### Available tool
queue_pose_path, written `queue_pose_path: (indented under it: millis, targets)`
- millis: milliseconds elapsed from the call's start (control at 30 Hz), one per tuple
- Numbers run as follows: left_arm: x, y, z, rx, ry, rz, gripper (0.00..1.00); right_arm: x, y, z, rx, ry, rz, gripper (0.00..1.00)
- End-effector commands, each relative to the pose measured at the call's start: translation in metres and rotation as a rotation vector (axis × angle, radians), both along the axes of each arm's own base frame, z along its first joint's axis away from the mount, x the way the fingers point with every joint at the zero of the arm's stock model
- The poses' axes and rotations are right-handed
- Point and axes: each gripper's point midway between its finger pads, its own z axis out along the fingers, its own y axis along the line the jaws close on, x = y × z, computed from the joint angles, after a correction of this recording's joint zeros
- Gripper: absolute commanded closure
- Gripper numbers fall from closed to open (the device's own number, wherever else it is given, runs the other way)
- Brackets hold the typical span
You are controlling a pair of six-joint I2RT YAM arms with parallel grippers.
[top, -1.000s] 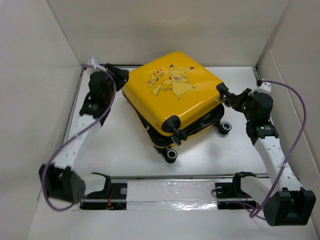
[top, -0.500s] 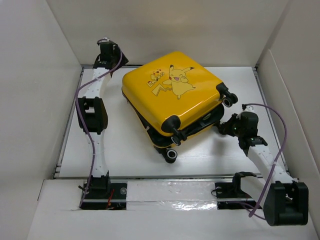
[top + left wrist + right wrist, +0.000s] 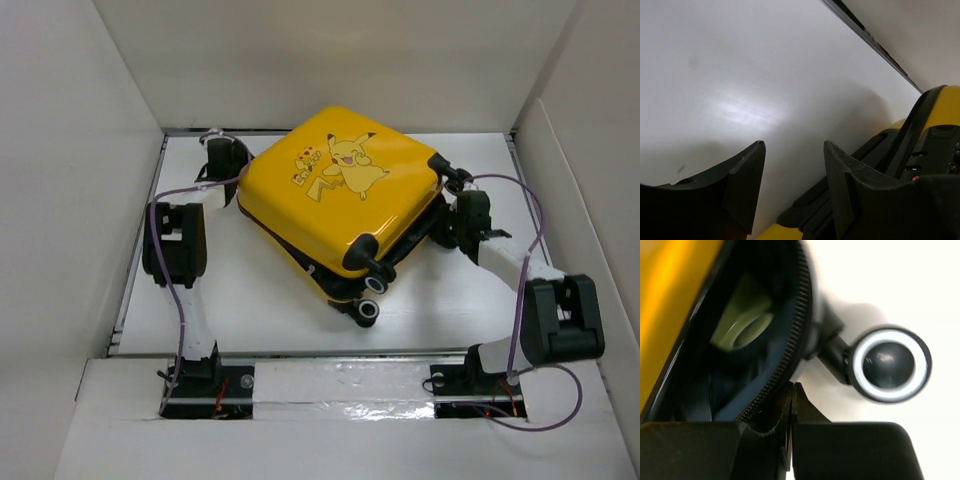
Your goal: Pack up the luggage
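Luggage [image 3: 345,195] sits on the table [image 3: 250,300], toward the back, skewed diagonal. Yellow lid [image 3: 380,215] is down on the lower shell [image 3: 322,287] but not seated. The shells are offset, there's a dark gap along the right side, and it's not zipped.

Right gripper [image 3: 791,390]: fingers pressed together, tip right at the zipper trim [image 3: 790,347] on the right edge, just beside a wheel [image 3: 888,364]. Can't tell if it's pinching any tape or only touching. Through the gap I can see grey lining [image 3: 735,390] and something pale green [image 3: 742,322] inside.

Left gripper [image 3: 793,147]: jaws moderately apart, nothing between them but bare table. It's at the back-left corner of the case, just beside the black edge.

My read is that the step in hand is turning the whole case around on the table. To do it well:
- Left pushes at the back-left corner so the case turns as right pushes.
- Right pushes on the lid edge, not the trim. A closed tip could slip into the gap and snag the lining.
- Stay off the wheel, which looks like it would swivel and deflect the finger.
- Check the pale green item isn't across the zipper line before pressing down.
- Align the shells after the turn, then go for the pull. I can't see where the pull is.
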Motion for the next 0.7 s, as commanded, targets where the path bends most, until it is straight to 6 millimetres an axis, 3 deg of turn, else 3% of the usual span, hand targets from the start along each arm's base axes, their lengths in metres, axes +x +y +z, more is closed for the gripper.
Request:
queue_pose_path:
  millis: [0, 33, 67, 100, 133, 167, 200, 233, 267, 300, 333, 367, 400, 433, 467, 500, 567, 600, 633, 667]
  targets:
    - [-0.077, -0.082, 0.070, -0.143, -0.174, -0.185, 0.53, 0.072, 0.055, 0.090, 0.066, -0.323, 0.182, 1.00]
    - [-0.087, -0.079, 0.069, -0.114, -0.186, -0.143, 0.53, 0.081, 0.062, 0.079, 0.076, -0.294, 0.208, 1.00]
    - [-0.111, -0.098, 0.084, -0.102, -0.220, -0.173, 0.53, 0.087, 0.070, 0.079, 0.081, -0.288, 0.239, 1.00]
    - [-0.134, -0.099, 0.060, -0.062, -0.175, -0.168, 0.53, 0.089, 0.073, 0.072, 0.060, -0.245, 0.275, 1.00]
    - [-0.144, -0.098, 0.056, -0.025, -0.177, -0.129, 0.53, 0.106, 0.094, 0.080, 0.062, -0.246, 0.340, 1.00]
    - [-0.166, -0.115, 0.066, -0.024, -0.207, -0.158, 0.53, 0.110, 0.105, 0.080, 0.057, -0.221, 0.381, 1.00]
    - [-0.187, -0.116, 0.046, 0.002, -0.172, -0.168, 0.53, 0.108, 0.114, 0.074, 0.036, -0.180, 0.431, 1.00]
    - [-0.198, -0.117, 0.041, 0.027, -0.171, -0.154, 0.53, 0.118, 0.137, 0.100, 0.057, -0.230, 0.500, 1.00]
    - [-0.218, -0.119, 0.034, 0.042, -0.156, -0.169, 0.54, 0.122, 0.148, 0.087, 0.068, -0.198, 0.538, 1.00]
    - [-0.241, -0.138, 0.031, 0.053, -0.150, -0.227, 0.54, 0.124, 0.159, 0.090, 0.084, -0.194, 0.560, 1.00]
    - [-0.251, -0.136, 0.027, 0.080, -0.147, -0.190, 0.54, 0.126, 0.172, 0.095, 0.113, -0.199, 0.600, 0.98]
    - [-0.267, -0.138, 0.029, 0.085, -0.151, -0.198, 0.55, 0.140, 0.192, 0.105, 0.126, -0.225, 0.639, 0.94]
    - [-0.291, -0.148, 0.018, 0.102, -0.135, -0.248, 0.55, 0.138, 0.200, 0.101, 0.136, -0.172, 0.671, 0.92]
    - [-0.299, -0.146, 0.017, 0.089, -0.124, -0.212, 0.55, 0.141, 0.212, 0.107, 0.159, -0.169, 0.711, 0.90]
    - [-0.310, -0.147, 0.020, 0.073, -0.127, -0.222, 0.55, 0.151, 0.232, 0.145, 0.175, -0.248, 0.752, 0.81]
    - [-0.320, -0.145, 0.013, 0.074, -0.113, -0.232, 0.55, 0.153, 0.243, 0.124, 0.197, -0.178, 0.766, 0.76]
    - [-0.338, -0.144, 0.019, 0.037, -0.120, -0.214, 0.55, 0.156, 0.265, 0.138, 0.226, -0.196, 0.807, 0.67]
    - [-0.343, -0.140, 0.017, 0.037, -0.120, -0.205, 0.55, 0.159, 0.279, 0.172, 0.242, -0.267, 0.827, 0.51]
    - [-0.348, -0.138, 0.020, 0.038, -0.134, -0.194, 0.55, 0.164, 0.284, 0.166, 0.260, -0.259, 0.833, 0.45]
    - [-0.351, -0.134, 0.027, 0.020, -0.152, -0.181, 0.55, 0.166, 0.288, 0.176, 0.279, -0.280, 0.836, 0.34]
